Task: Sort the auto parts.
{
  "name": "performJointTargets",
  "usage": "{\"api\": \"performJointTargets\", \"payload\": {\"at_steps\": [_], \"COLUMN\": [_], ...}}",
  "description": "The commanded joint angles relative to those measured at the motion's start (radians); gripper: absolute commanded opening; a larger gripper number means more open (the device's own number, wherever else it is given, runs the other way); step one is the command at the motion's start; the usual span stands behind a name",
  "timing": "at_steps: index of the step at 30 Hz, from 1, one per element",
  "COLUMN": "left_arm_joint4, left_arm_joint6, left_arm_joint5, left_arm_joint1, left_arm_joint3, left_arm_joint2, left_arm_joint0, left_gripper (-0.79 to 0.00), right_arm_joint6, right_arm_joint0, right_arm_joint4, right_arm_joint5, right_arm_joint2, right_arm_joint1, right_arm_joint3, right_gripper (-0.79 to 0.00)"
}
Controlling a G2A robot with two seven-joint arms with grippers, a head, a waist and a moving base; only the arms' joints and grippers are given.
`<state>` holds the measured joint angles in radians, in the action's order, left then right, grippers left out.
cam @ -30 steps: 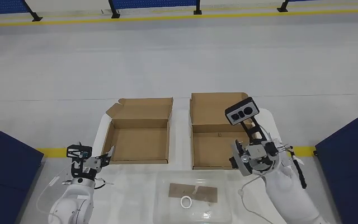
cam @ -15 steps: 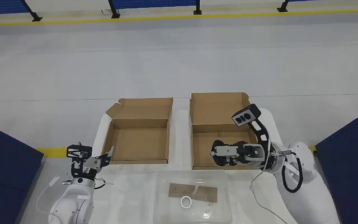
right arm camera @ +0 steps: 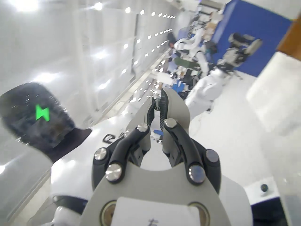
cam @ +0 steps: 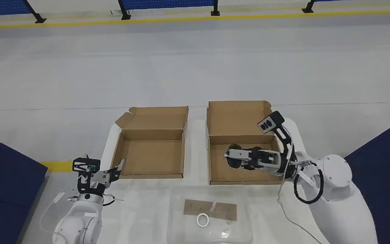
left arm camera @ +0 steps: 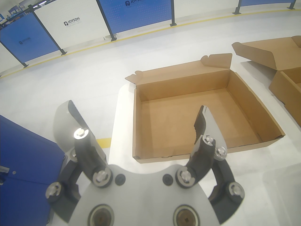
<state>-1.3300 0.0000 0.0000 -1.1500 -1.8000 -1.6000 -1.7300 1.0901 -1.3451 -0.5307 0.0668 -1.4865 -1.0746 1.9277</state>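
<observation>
1. Left gripper (left arm camera: 136, 109) (cam: 113, 174): jaws spread wide, nothing between them. It sits at the near-left part of the white table (cam: 195, 152).

2. Left cardboard box (left arm camera: 188, 118) (cam: 152, 157): directly ahead of the left gripper's fingertips and close to them. The lid flap is folded back on the far side, and bare cardboard floor is visible.

3. Clear plastic tray (cam: 244, 226): at the near table edge, between the two grippers and nearer the robot than both boxes. It holds a brown cardboard slip (cam: 210, 209) and a white ring (cam: 203, 220), with the ring just beside the slip's near edge.

4. Right cardboard box (cam: 225, 171) (left arm camera: 287, 88): lid open and laid back, directly beneath the right gripper.

5. Right gripper (right arm camera: 157, 98) (cam: 228, 154): held over the right box's floor, fingers drawn almost together. A small metal part (right arm camera: 156, 105), screw-like, is pinched near the tips. Finer detail of the part cannot be made out.
</observation>
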Motion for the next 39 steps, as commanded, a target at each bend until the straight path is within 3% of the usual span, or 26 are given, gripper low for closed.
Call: {"api": "performJointTargets", "payload": {"at_steps": [1,7,18,20,27,35,39], "left_arm_joint4": [0.000,0.000,0.000,0.000,0.000,0.000,0.000], "left_arm_joint6": [0.000,0.000,0.000,0.000,0.000,0.000,0.000], "left_arm_joint5": [0.000,0.000,0.000,0.000,0.000,0.000,0.000], "left_arm_joint1": [0.000,0.000,0.000,0.000,0.000,0.000,0.000], "left_arm_joint3": [0.000,0.000,0.000,0.000,0.000,0.000,0.000], "left_arm_joint2": [0.000,0.000,0.000,0.000,0.000,0.000,0.000], "left_arm_joint0": [0.000,0.000,0.000,0.000,0.000,0.000,0.000], "left_gripper": [0.000,0.000,0.000,0.000,0.000,0.000,0.000], "right_arm_joint6": [-0.019,-0.038,-0.045,-0.105,-0.177,-0.176,-0.156], "right_arm_joint0": [-0.006,-0.011,-0.010,-0.009,0.090,0.211,0.252], "right_arm_joint4": [0.089,0.264,0.282,0.375,0.579,0.781,0.807], "right_arm_joint5": [0.037,0.105,0.102,0.148,0.300,0.383,0.400], "right_arm_joint2": [-0.019,-0.039,-0.037,-0.039,0.020,0.160,0.214], "right_arm_joint1": [0.007,0.023,0.024,0.028,0.035,0.035,0.029], "right_arm_joint3": [0.002,0.010,0.007,0.004,-0.048,-0.185,-0.236], "right_gripper": [-0.785,-0.785,-0.785,-0.785,-0.785,-0.785,-0.785]}}
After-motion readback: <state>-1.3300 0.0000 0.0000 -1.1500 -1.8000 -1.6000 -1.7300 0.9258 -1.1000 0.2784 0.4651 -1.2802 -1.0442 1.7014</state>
